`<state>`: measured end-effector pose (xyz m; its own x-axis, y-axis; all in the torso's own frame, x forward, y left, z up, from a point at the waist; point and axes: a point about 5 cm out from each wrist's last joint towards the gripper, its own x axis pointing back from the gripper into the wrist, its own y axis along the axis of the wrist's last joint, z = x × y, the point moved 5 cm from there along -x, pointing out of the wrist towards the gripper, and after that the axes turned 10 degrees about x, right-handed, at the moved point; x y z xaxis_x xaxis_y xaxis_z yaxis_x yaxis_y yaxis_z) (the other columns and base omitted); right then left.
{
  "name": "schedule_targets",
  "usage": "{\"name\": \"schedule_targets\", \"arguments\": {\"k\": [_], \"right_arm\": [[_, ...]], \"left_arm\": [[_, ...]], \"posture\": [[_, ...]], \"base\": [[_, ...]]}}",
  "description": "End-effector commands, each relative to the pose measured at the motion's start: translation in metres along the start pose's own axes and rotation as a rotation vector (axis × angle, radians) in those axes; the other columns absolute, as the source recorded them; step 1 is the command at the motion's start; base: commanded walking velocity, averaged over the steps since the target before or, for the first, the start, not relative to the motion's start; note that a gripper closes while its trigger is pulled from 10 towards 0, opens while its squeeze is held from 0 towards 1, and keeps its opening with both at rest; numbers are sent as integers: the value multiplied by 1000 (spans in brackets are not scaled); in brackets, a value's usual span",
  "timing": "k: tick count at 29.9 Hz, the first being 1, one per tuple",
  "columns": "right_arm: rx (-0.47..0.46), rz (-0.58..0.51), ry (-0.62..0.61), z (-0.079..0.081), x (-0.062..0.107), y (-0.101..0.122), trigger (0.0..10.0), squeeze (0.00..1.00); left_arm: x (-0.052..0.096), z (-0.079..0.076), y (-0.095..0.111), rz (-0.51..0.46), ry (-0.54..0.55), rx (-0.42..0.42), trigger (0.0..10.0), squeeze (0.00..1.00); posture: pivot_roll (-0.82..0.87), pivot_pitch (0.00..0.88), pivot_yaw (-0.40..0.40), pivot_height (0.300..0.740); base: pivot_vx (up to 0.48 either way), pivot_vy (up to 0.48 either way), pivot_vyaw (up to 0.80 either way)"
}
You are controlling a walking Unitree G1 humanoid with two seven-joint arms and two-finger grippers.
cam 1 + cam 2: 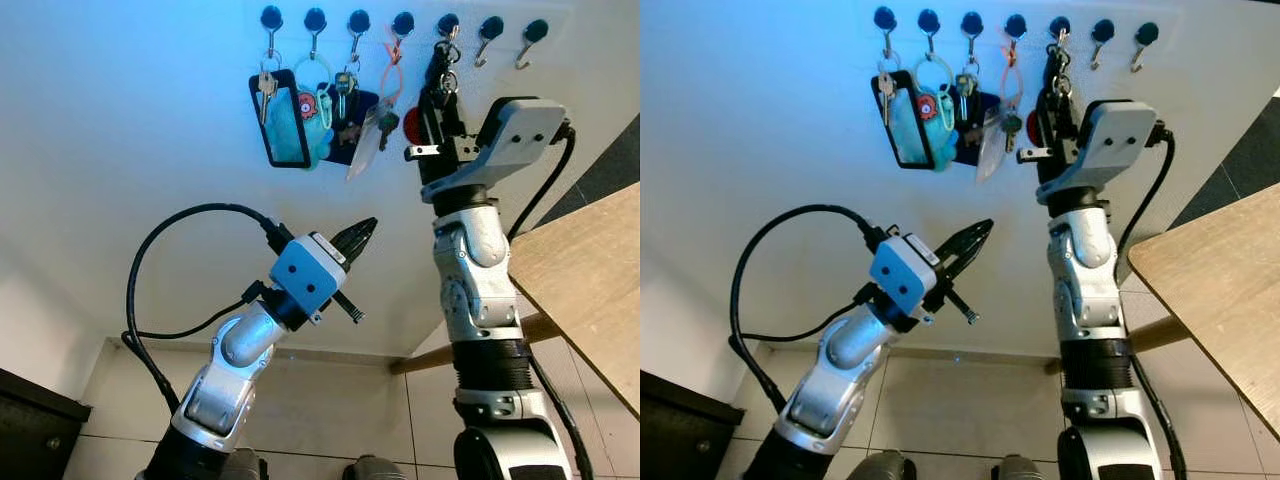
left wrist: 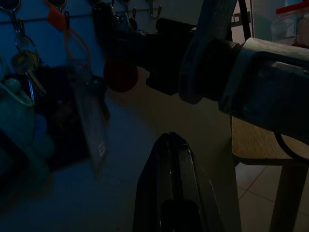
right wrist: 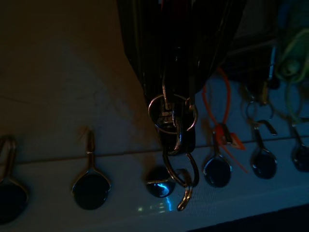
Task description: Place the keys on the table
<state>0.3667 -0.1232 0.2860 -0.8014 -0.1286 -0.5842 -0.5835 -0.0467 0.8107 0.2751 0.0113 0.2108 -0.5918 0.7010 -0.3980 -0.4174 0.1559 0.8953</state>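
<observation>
A bunch of keys with metal rings and a round red tag hangs at the fifth black wall hook. My right gripper is raised against the wall just below that hook and is shut on the rings of the bunch. Lower and to the left, my left gripper is held in mid-air with its fingers shut on nothing, pointing towards the wall. The wooden table stands to the right of my right arm.
Other hooks on the rail carry a black-framed teal pouch, several keys and an orange tag; two hooks at the right are bare. A dark cabinet sits at the lower left on the tiled floor.
</observation>
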Motion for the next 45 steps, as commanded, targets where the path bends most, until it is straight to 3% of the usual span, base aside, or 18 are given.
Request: {"name": "schedule_targets", "arguments": {"k": [1, 22, 28, 32, 37, 45], "right_arm": [[-31, -12, 16, 5, 5, 4, 10000, 0], [-153, 122, -79, -10, 34, -19, 10000, 0], [-193, 96, -43, -1, 30, -9, 10000, 0], [-242, 28, 26, 14, 20, 14, 10000, 0], [-273, -29, 55, 19, 11, 34, 10000, 0], [-295, -64, 50, 16, 6, 47, 10000, 0]], "left_arm": [[1, -4, -1, 8, -24, -8, 10000, 0], [1, -2, 0, 7, -25, -11, 10000, 0], [1, -2, 1, 7, -27, -11, 10000, 0], [1, -3, 1, 8, -28, -10, 10000, 0], [2, -3, 0, 9, -29, -9, 10000, 0], [1, -3, 0, 8, -31, -9, 10000, 0]], "posture": [[62, 101, -29, 740], [66, 115, -21, 740], [67, 116, -20, 740], [67, 118, -20, 740], [65, 119, -20, 740], [66, 118, -18, 740]], "base": [[0, 0, 0], [0, 0, 0], [0, 0, 0], [0, 0, 0], [0, 0, 0], [0, 0, 0]]}}
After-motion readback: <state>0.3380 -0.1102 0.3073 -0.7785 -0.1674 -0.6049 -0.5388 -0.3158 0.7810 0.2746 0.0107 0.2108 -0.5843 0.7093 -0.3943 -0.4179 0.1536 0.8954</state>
